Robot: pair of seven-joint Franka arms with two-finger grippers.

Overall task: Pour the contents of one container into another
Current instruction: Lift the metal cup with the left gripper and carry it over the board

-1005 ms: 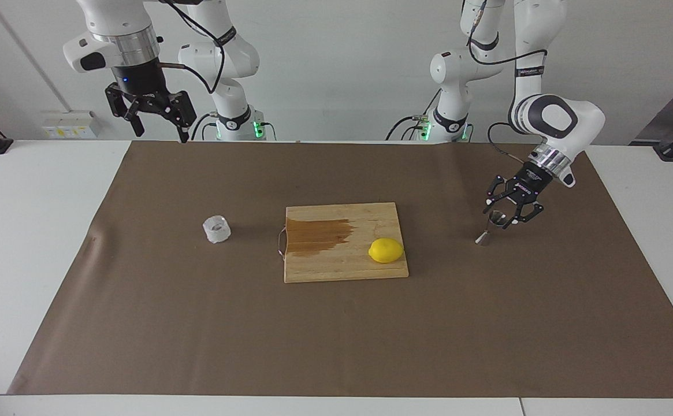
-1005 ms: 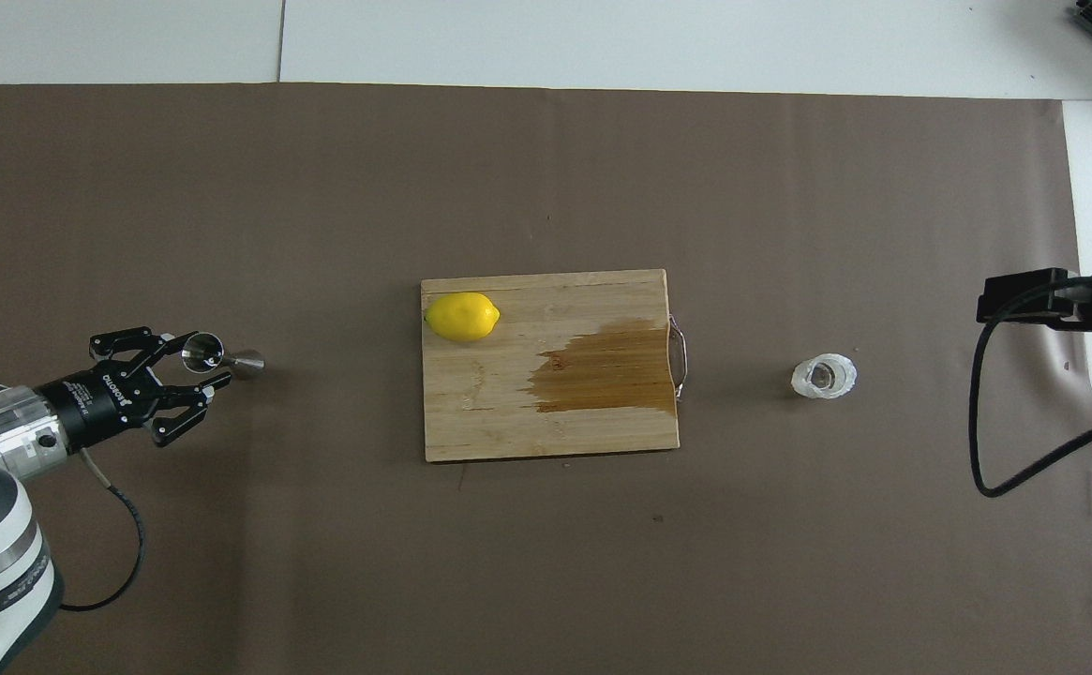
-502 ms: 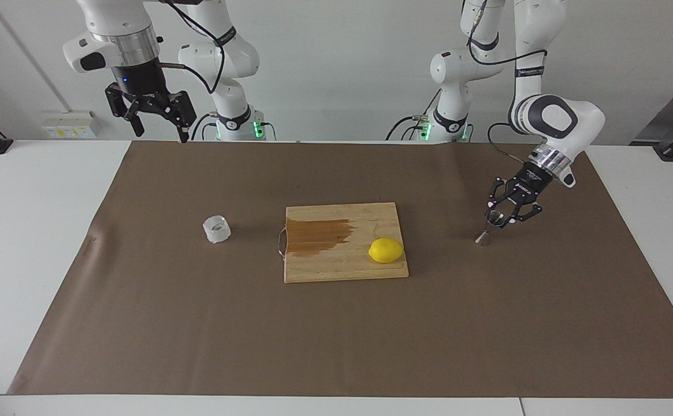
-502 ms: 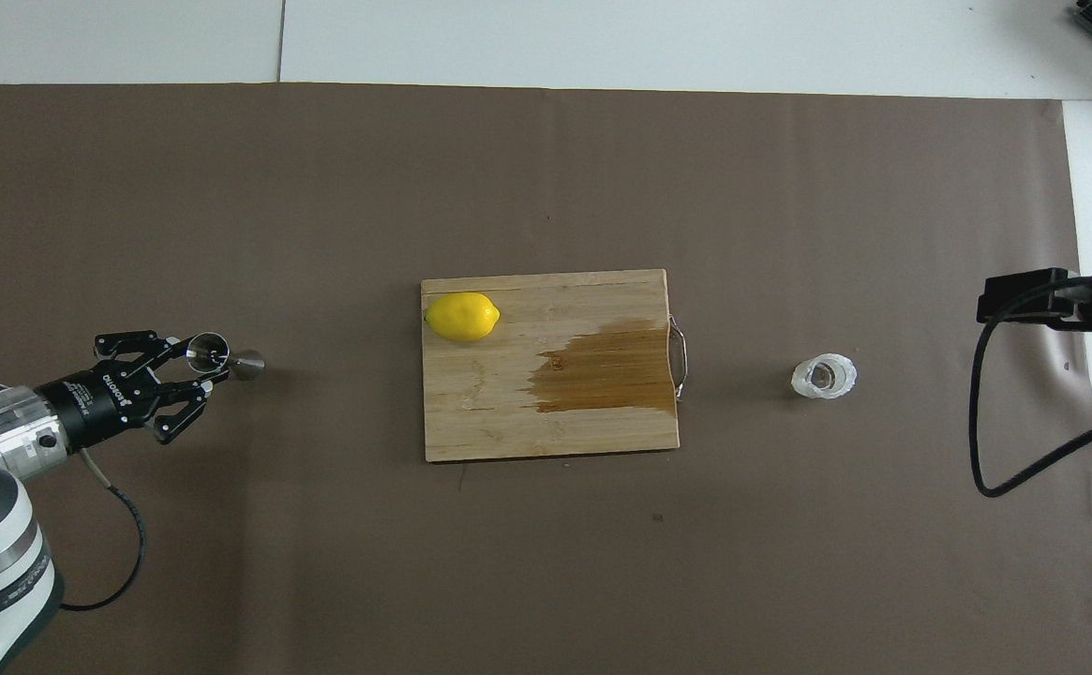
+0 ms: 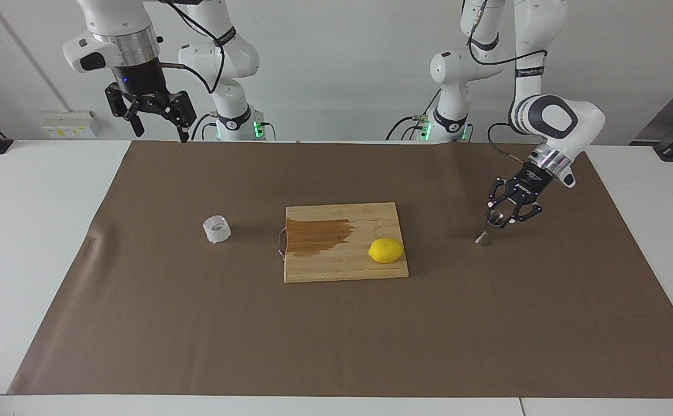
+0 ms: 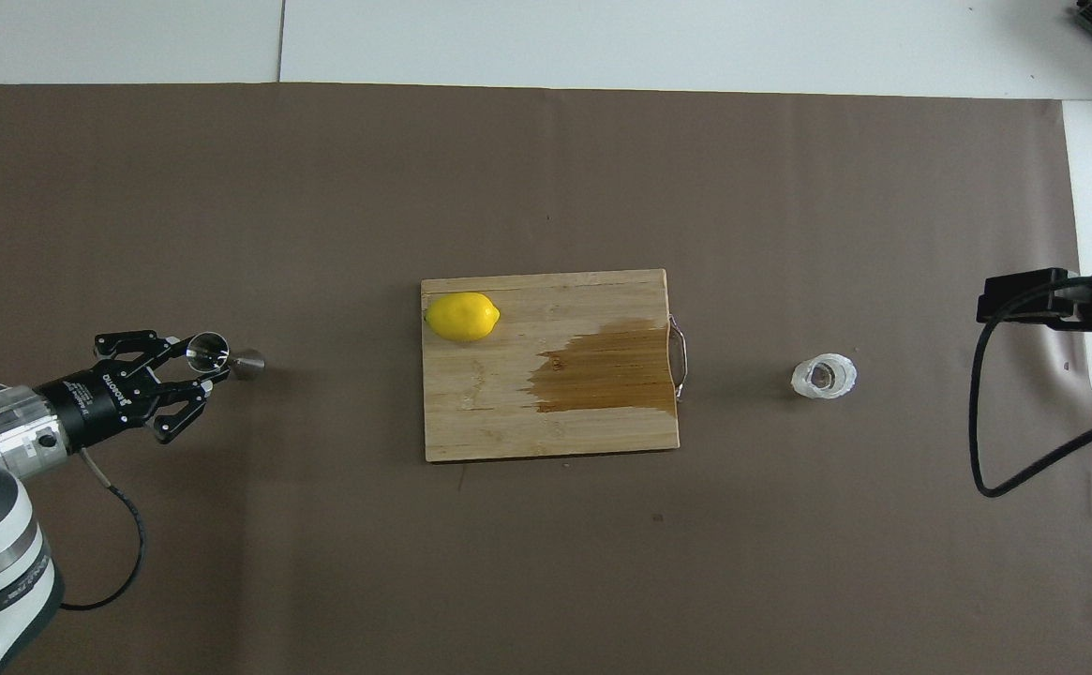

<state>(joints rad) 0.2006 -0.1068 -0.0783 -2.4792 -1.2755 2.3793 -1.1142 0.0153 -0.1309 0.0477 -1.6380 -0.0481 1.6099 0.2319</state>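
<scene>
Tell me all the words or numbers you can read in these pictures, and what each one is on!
"ROBOTIQ": white letters on the black body of the left gripper, seen upside down in the overhead view.
A small label band on the left arm: too small to read.
The yellow stickers on the wall socket plate: too small to read.

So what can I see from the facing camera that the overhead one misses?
Only the facing view shows both arms' bases; both views show the right gripper, open and waiting high above the right arm's end of the table. Only the overhead view looks down into the steel jigger and the glass cup. Both show the left gripper shut on the jigger, the lemon on the stained cutting board, and the brown mat.
</scene>
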